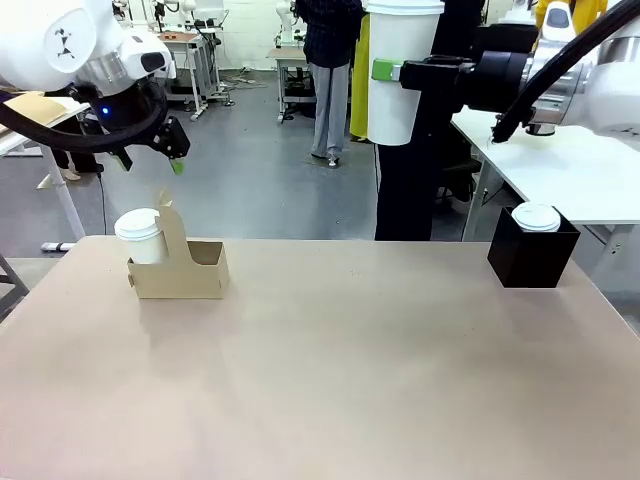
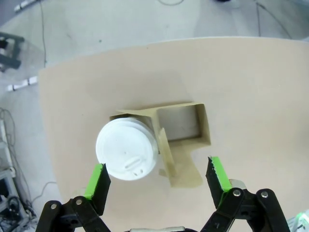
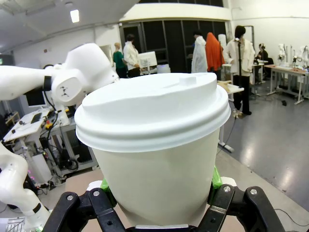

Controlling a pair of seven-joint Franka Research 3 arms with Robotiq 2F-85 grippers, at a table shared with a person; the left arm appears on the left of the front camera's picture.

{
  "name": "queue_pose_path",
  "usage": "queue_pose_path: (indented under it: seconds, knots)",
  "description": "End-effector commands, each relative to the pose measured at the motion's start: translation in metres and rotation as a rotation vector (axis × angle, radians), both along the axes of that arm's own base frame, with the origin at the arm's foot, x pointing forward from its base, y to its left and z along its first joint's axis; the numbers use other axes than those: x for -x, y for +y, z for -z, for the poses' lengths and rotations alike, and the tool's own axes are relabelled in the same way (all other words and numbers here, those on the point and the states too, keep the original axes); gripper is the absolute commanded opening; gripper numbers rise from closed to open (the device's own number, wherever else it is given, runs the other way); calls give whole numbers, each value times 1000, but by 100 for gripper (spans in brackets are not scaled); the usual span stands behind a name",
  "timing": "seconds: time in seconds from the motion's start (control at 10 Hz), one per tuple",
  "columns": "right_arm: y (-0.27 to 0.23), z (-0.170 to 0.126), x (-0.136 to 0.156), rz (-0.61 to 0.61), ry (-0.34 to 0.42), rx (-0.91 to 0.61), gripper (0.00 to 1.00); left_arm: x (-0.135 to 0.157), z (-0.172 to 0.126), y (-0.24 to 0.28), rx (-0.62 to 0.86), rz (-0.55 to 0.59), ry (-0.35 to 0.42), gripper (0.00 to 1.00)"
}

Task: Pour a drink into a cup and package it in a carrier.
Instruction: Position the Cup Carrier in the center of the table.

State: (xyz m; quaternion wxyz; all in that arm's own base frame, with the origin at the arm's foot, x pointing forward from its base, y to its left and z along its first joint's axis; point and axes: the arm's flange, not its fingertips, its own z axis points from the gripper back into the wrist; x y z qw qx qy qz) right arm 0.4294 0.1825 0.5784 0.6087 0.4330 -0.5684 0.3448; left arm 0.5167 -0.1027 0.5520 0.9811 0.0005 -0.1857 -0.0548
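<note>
cup point(image 1: 140, 232) base hidden, inside carrier point(image 1: 195, 275)

The carrier point(image 1: 192, 280) has its right pocket open above; a lidded cup point(image 1: 139, 230) fills the left.

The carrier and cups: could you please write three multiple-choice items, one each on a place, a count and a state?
1. Where does the carrier stand in the front view?
A. On the left part of the table
B. On top of a black box
C. On the floor

2. How many carrier pockets hold a cup?
A. None
B. One
C. Two

3. The right gripper is:
A. Open and empty
B. Shut on a white cup
C. Shut on the carrier

Key: 1 A, it sits on the tabletop at picture left. 2 B, one lidded cup sits beside an empty pocket. 3 B, its fingers clamp the cup's sides.
</note>
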Motion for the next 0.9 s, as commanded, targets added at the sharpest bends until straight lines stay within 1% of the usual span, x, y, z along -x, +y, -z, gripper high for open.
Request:
queue_pose_path:
  seconds: [0.0,0.2,0.4,0.5,0.7,0.8]
  knots:
    - [3,-3,-2,0,-15,-7,80,-14,9,0,15,-54,49,100]
    - [3,-3,-2,0,-15,-7,80,-22,27,1,19,-79,85,100]
    - [3,-3,-2,0,-15,-7,80,-19,39,-4,43,-131,118,100]
    - [3,-3,-2,0,-15,-7,80,-21,40,4,16,-64,82,100]
    - [3,-3,-2,0,-15,-7,80,-21,40,4,16,-64,82,100]
    - [3,-3,-2,0,-15,-7,80,-22,45,1,23,-82,98,100]
